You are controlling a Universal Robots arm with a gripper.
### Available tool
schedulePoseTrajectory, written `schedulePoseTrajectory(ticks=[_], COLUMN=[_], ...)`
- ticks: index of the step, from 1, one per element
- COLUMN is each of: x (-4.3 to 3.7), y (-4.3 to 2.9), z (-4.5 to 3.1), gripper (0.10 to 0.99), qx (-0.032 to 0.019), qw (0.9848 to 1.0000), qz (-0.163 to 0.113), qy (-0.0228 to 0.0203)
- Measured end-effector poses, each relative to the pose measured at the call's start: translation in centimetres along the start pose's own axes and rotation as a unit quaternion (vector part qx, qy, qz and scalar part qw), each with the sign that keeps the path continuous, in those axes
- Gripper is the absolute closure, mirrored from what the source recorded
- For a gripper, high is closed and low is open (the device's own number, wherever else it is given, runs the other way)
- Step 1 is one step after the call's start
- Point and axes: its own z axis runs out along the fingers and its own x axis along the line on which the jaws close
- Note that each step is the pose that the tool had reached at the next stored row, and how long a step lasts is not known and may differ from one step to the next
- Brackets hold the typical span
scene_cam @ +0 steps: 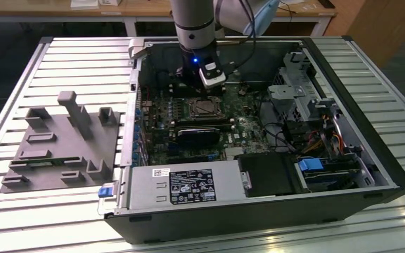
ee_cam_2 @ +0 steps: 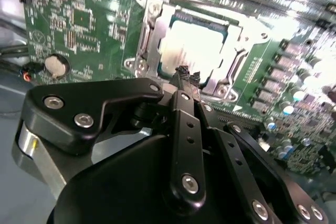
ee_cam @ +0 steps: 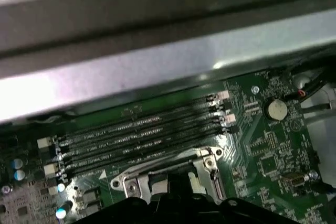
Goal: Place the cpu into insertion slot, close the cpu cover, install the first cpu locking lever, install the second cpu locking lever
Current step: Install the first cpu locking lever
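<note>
The jaws (ee_cam_2: 188,73) are sitting pressed together, holding nothing, their tips hovering just over the near edge of the cover (ee_cam_2: 152,35) in the second wrist view. The cover is lying flat over the slot (ee_cam_2: 233,64), and the cpu (ee_cam_2: 191,45) is showing through its window, silvery and seated inside. In the exterior view the arm (scene_cam: 194,21) is reaching down into the open case (scene_cam: 392,174), with the slot (scene_cam: 204,108) lying just below the wrist. In the first wrist view the memory slots (ee_cam: 136,135) are running beside the socket frame (ee_cam: 157,174), and a coin cell (ee_cam: 276,109) is sitting off to one side. A dark heatsink (scene_cam: 195,134) is lying close beside the socket on the board. A grey fixture (scene_cam: 61,142) is resting on the slatted tabletop (scene_cam: 69,58) at the exterior view's left, right beside the case
</note>
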Motion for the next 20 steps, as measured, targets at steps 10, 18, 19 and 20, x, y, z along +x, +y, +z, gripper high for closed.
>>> schedulePoseTrajectory(ticks=[10,18,19,20], x=[-0.95,-1.37,-1.37,-1.37], y=[-0.26,-0.17,-0.17,-0.17], z=[0.11,0.22,0.22,0.23], gripper=[0.984,0.984,0.984,0.984], qx=[0.029,0.0426,0.0427,0.0427], qw=[0.9996,0.9989,0.9989,0.9989], qz=[-0.005,-0.011,-0.012,-0.012], qy=[-0.0048,0.0142,0.0143,0.0143])
